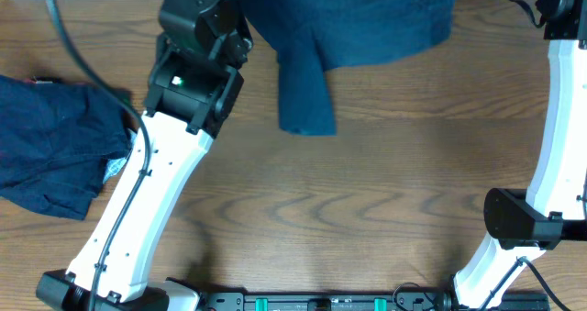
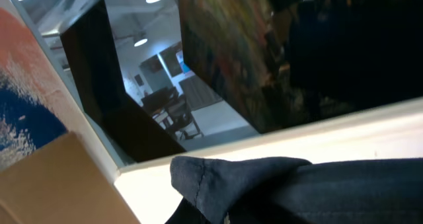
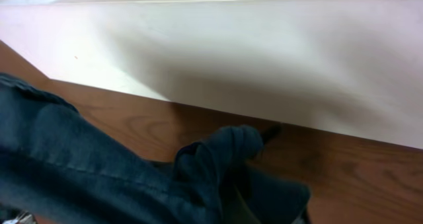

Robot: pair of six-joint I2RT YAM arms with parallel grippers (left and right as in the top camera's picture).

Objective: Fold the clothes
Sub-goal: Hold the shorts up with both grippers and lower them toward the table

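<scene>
One navy piece of clothing lay on the wooden table [image 1: 385, 210], and another was held spread above it. The spread garment [image 1: 367, 17] ran past the table's far edge and out of sight, one leg hanging toward the table's middle. The crumpled garment [image 1: 50, 155] sat at the table's left side, partly cut off. High above the table the left gripper [image 2: 221, 214] and right gripper [image 3: 228, 197] were each pinched together on the spread garment, their fingers almost wholly buried under bunched cloth.

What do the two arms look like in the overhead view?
Both the left arm and right arm have white shells with black joints. A green light glows on the left wrist housing; a black cable trails along that arm.
</scene>
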